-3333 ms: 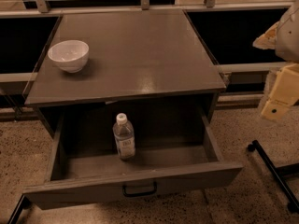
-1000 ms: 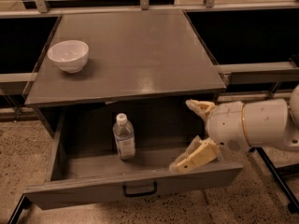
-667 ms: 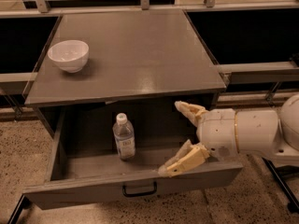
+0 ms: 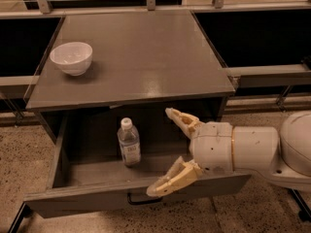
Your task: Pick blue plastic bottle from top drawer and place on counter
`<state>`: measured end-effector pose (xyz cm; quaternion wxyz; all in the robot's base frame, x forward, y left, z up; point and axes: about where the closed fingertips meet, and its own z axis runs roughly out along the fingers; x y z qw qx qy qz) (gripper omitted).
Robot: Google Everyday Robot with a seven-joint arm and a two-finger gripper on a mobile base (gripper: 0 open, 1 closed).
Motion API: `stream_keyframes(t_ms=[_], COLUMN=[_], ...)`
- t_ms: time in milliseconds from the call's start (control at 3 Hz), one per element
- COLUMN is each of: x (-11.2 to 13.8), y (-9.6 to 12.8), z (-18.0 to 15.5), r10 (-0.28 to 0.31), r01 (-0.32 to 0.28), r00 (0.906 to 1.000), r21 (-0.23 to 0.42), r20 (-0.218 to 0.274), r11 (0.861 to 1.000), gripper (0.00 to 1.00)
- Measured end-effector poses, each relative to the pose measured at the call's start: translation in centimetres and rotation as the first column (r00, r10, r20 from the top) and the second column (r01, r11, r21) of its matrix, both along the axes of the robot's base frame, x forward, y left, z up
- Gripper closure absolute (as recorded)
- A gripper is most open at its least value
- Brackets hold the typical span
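Grey-brown counter (image 4: 146, 57) & top drawer (image 4: 73, 203); white bowl (image 4: 71, 57); blue bottle (image 4: 129, 145) w/ white cap; cream gripper (image 4: 160, 152) over drawer.

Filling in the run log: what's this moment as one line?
stage: pre-grasp | gripper: open, over top drawer, right of blue plastic bottle, not touching | bottle: upright in drawer | counter: holds white bowl

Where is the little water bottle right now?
The blue plastic bottle stands upright in the open top drawer, below the counter. The gripper, fingers open, is just right of it in the camera view, not touching it.
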<state>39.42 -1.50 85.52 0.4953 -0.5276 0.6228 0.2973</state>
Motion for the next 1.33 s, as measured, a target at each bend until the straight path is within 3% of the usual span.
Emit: stream_keyframes(t_ms=[667, 1000, 1333], x=[1.1, 1.4, 3.8], y=[4.4, 4.3, 4.0], z=[2.5, 2.4, 1.0], r10=[0.005, 0.004, -0.007], r01=[-0.005, -0.004, 0.011], r00=[0.9949, 0.995, 0.9954], r21=[-0.001, -0.005, -0.042], r20=[0.1, 0.1, 0.095], r11=[1.0, 1.0, 0.999], gripper=[0.0, 0.0, 0.0])
